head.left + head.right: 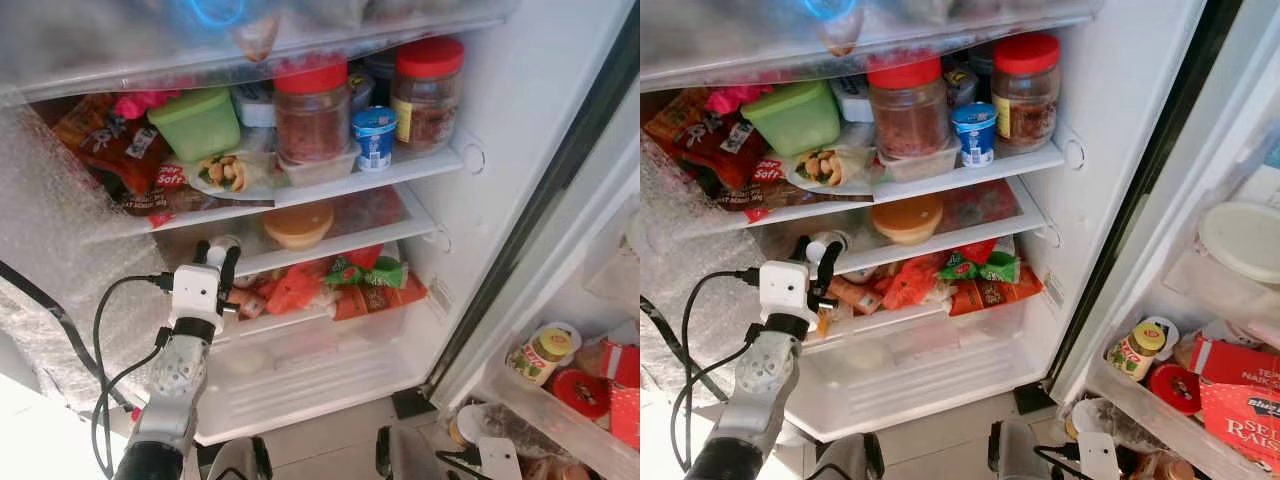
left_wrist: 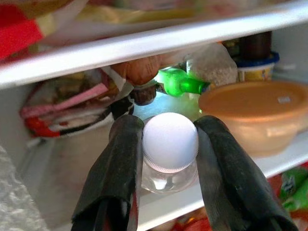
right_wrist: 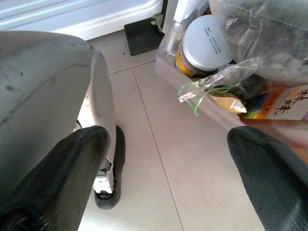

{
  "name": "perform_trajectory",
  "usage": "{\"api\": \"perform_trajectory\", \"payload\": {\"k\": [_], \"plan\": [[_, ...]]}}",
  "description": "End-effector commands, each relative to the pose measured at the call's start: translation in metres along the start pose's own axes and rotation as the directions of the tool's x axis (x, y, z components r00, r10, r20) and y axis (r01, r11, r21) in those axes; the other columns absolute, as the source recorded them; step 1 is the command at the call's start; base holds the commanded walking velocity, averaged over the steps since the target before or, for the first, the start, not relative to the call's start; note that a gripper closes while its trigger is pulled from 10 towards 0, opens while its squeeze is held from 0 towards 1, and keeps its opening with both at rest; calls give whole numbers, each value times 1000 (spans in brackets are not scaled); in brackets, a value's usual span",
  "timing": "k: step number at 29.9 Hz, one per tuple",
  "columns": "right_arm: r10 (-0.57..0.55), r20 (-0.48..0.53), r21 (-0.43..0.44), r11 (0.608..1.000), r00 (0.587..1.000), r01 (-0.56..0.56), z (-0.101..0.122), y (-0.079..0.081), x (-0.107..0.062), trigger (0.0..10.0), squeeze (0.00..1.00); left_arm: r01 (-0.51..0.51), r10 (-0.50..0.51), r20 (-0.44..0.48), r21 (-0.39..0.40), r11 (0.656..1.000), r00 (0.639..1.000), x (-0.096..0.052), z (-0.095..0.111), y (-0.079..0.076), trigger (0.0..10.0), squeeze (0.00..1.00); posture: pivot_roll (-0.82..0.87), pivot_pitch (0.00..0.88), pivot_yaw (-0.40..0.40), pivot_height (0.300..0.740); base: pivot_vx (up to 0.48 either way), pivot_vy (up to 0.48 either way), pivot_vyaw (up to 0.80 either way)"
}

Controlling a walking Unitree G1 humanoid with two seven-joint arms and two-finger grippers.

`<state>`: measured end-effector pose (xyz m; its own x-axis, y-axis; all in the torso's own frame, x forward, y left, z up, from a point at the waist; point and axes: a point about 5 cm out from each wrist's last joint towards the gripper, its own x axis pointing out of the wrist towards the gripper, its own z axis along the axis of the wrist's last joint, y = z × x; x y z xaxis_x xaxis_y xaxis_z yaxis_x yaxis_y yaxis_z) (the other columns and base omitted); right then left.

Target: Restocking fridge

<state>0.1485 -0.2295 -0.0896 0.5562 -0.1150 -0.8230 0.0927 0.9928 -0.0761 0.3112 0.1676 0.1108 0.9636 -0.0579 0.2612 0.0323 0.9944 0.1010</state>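
White-capped bottle sits clamped between the left gripper fingers, cap towards the wrist, at the shelf edge; right gripper fingers apart.

A small clear bottle with a white ribbed screw cap lies on its side at the front edge of the fridge's middle shelf, left of a round orange-lidded tub. The left gripper has its 2 black fingers closed against the cap's sides.
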Motion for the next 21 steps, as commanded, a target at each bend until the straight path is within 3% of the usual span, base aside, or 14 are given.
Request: {"api": "perform_trajectory", "payload": {"k": [1,7,14,18,21], "plan": [[23,-11,6,1000,1000,-23,-5,5,-1,10000,0,-1,0,-24,-26,1000,1000,-1,-5,1,10000,0,-89,83,41,615,0,0,0],[24,-13,11,1000,1000,-24,-6,6,-1,10000,0,-10,3,-101,-65,998,995,-10,-20,2,10000,0,-90,88,45,615,0,0,0],[24,-12,13,1000,1000,-24,-5,6,-1,10000,0,-22,16,-133,-39,999,991,-28,-28,8,10000,0,-81,91,47,615,0,0,0],[24,-12,14,1000,1000,-23,-5,7,0,10000,0,-45,42,-207,-10,999,978,-43,-41,14,10000,0,-77,89,50,615,0,0,0],[25,-12,15,1000,1000,-25,-5,7,0,10000,0,-45,42,-220,-9,999,975,-43,-43,14,10000,0,-74,88,49,615,0,0,0]]}}
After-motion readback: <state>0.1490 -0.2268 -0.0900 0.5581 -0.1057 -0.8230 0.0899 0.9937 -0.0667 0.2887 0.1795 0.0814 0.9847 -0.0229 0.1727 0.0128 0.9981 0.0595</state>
